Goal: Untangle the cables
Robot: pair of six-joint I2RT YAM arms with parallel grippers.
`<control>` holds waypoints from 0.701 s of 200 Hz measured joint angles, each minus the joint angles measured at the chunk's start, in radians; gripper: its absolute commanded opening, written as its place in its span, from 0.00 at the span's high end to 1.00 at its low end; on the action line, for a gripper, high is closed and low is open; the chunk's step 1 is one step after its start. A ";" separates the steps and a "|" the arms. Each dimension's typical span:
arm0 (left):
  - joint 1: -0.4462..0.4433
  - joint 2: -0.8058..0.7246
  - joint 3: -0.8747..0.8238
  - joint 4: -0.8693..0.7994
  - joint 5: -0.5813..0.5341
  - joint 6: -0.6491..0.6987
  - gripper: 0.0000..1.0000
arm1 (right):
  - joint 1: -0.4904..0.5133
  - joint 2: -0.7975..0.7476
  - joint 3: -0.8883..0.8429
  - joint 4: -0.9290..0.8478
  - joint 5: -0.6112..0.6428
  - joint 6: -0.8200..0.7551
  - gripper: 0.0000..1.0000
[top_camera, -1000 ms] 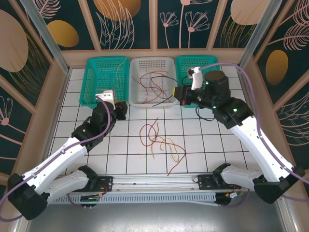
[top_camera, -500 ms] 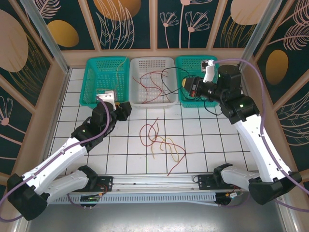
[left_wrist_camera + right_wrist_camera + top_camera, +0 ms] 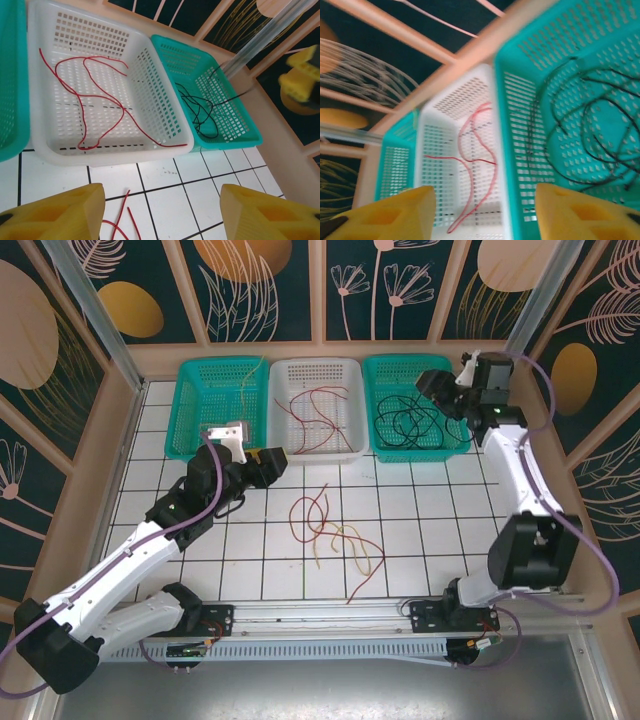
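Sorting partway done: three baskets loaded, one mixed knot left on the tiles.
Both tools spread and empty: left gripper [image 3: 268, 461] with yellow fingers [image 3: 60, 212] wide apart, right gripper [image 3: 432, 383] likewise. Directly below the right gripper, thin black looped cables [image 3: 405, 422] coiled in the right teal perforated plastic basket [image 3: 455, 445], no clear long axis. Ahead of the left gripper, thin red cables [image 3: 85, 107] loose in the white perforated plastic basket [image 3: 165, 125]. Off to its left, a pale yellow cable [image 3: 245, 390] in the left teal perforated plastic basket [image 3: 190, 410], lying front to back. Left to do, probably: the red-and-pale-yellow tangle [image 3: 335, 538] on the white gridded table [image 3: 450, 520], starting just under the left fingertips, long axis slanting back toward the bases and rightward, red tail aimed at the near rail.
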 measured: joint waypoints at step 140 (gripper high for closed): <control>0.000 0.077 0.048 0.009 0.078 -0.084 0.43 | 0.661 -0.487 -0.566 -0.229 0.392 -0.001 0.55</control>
